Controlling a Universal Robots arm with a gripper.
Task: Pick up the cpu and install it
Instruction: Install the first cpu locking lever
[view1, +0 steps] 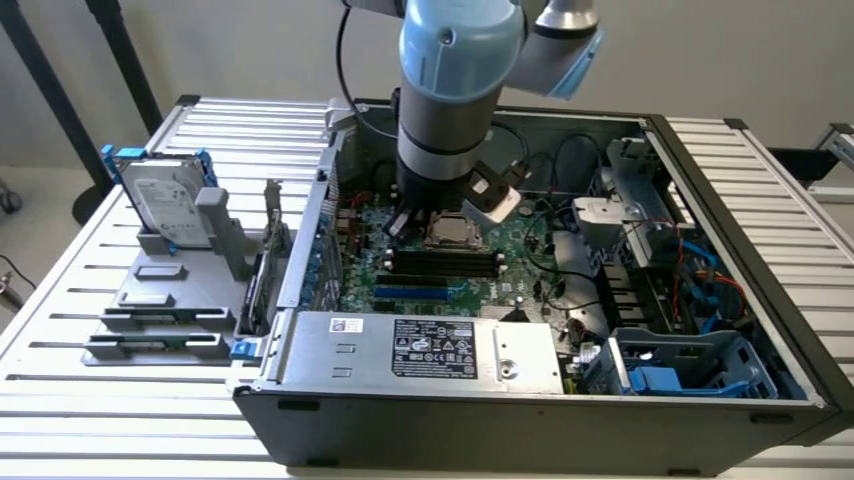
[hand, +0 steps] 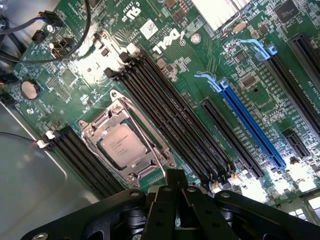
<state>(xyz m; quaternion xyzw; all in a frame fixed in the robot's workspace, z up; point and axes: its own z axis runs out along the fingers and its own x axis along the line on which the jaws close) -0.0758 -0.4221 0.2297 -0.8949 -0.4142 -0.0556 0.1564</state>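
The cpu (hand: 122, 145) sits flat in the socket (hand: 126, 144) on the motherboard (hand: 210, 65), beside the long black memory slots (hand: 165, 110). The gripper (hand: 175, 192) hangs just above the board, the cpu close beside its tip. Its fingers look drawn together and empty, though the wrist view shows little of them.

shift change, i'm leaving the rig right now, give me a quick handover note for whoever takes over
Claw: hanging over the motherboard inside the open computer case; its fingers are shut, and nothing is seen in it.
CPU: lying flat in the metal-framed socket on the motherboard, beside the black memory slots; also seen in the exterior view, just below the arm.
Done: the CPU appears placed in the socket.
Left: whether it is fully seated and the socket frame locked cannot be judged; check that.
Hard drive stands in its holder outside the case, untouched.
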